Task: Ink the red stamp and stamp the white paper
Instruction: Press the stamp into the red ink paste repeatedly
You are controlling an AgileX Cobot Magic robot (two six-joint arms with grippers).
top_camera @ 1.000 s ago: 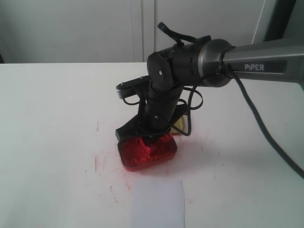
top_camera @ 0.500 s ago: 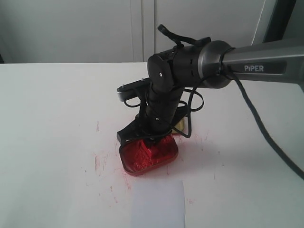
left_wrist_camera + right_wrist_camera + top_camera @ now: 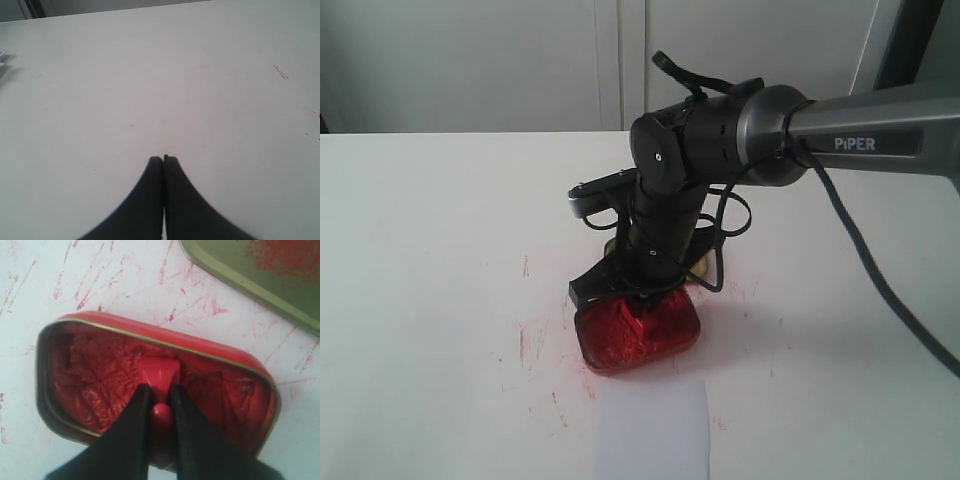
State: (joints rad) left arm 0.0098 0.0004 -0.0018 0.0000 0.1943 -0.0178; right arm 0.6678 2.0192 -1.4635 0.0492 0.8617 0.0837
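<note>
My right gripper [image 3: 160, 390] is shut on the knob of the red stamp [image 3: 160, 374], whose flat base sits down in the crumbly red ink paste of the oval red tin [image 3: 75, 375]. In the exterior view the same gripper [image 3: 642, 298] hangs over the red tin [image 3: 640, 337] and the stamp itself is hard to pick out against the paste. The white paper [image 3: 654, 432] lies on the table just in front of the tin, partly cut off by the frame edge. My left gripper [image 3: 163, 159] is shut with nothing in it, over bare white table.
The gold-lined tin lid [image 3: 270, 275] lies beside the tin, and shows behind the arm as a sliver [image 3: 698, 265]. Red ink scratches [image 3: 525, 340] mark the white table [image 3: 430, 230] around the tin. A wall with cabinet doors stands behind the table.
The right gripper with the stamp has shifted slightly toward the front and right over the tin, and the tin has slid a little the same way. The paper has not moved.
</note>
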